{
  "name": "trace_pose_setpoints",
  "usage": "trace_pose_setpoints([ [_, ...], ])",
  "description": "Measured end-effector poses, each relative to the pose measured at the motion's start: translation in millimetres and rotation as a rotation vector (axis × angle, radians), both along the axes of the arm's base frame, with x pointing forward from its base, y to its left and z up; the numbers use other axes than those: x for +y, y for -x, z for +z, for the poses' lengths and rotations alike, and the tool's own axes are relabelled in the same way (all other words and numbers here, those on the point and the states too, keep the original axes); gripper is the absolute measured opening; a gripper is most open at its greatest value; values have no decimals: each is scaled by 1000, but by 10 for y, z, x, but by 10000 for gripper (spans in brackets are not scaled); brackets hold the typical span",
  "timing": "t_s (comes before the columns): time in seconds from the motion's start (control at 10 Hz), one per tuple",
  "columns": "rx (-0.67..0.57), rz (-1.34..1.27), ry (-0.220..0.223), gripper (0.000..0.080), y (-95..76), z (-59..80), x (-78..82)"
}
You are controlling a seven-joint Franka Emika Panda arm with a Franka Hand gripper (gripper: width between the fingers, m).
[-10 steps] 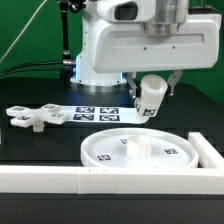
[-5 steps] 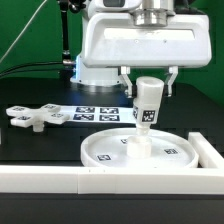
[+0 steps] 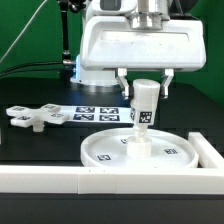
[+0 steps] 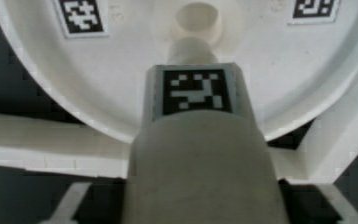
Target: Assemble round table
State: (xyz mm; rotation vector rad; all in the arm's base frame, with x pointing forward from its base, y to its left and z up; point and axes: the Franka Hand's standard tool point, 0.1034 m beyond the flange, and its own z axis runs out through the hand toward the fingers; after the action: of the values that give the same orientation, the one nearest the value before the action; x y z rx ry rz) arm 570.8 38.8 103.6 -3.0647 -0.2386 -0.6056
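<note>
The large rimmed round disc lies on the black table, with a raised hub at its middle. My gripper is shut on the short cylindrical post and holds it upright, its lower end at or just above the disc's hub. In the wrist view the post fills the middle, a square tag on its side, and points at the hub of the disc. The dark fingers press on both sides of the post. The flat cross-shaped piece lies at the exterior view's left.
The marker board lies behind the disc, near the arm's base. A long white straight-edged wall runs along the front and turns up the exterior view's right side, close to the disc.
The gripper has swung the post from tilted to upright and moved it over the disc's middle.
</note>
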Motion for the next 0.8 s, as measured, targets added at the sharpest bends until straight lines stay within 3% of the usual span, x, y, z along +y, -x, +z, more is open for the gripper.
trace_pose_setpoints([
  [0.8, 23, 6, 0, 409, 61, -162, 30],
])
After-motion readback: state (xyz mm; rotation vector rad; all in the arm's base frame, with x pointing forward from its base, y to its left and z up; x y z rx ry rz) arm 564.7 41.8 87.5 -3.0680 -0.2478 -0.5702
